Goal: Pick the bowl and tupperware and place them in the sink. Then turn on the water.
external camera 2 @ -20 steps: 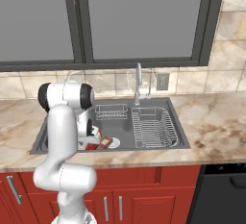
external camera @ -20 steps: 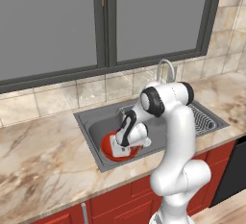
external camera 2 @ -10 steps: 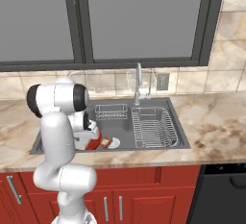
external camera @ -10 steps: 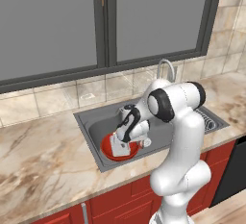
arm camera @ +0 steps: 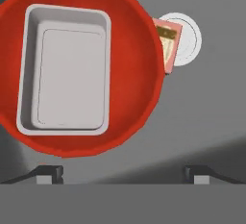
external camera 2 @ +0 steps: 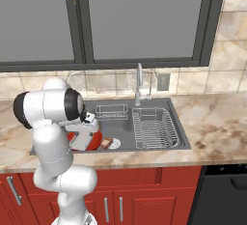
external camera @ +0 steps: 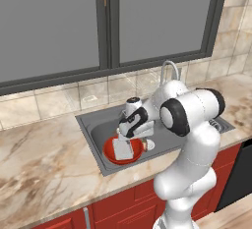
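- Red and glossy, the bowl [arm camera: 81,64] lies on the floor of the sink [external camera: 98,125], at the end far from the faucet [external camera 2: 139,81].
- Light grey, the tupperware [arm camera: 65,69] rests flat inside the bowl, toward the side away from the drain; the left base view shows the same nesting, with the tupperware [external camera: 123,147] in the bowl [external camera: 112,153].
- Just beside the bowl's rim, on the drain side, sits a small pinkish-brown box with a label, next to the round white drain piece [arm camera: 185,38].
- Spread wide, the gripper [arm camera: 122,172] has nothing between its jaws; it hangs above the bowl, apart from both dishes.
- By my reading, the two placings are done, since both dishes lie in the sink and the jaws are free.
- No stream falls from the faucet spout in either base view, so the water step appears not yet done.
- Next, I judge, the arm must rise clear of the bowl and swing across the sink toward the faucet behind the wire rack [external camera 2: 154,127], then work its handle; I cannot make out the handle's shape well enough to say how.
- Count: one bowl, one tupperware, one sink, one faucet, one large wire rack, one smaller wire basket [external camera 2: 112,111] at the sink's back, one drain piece, one small box, one gripper.
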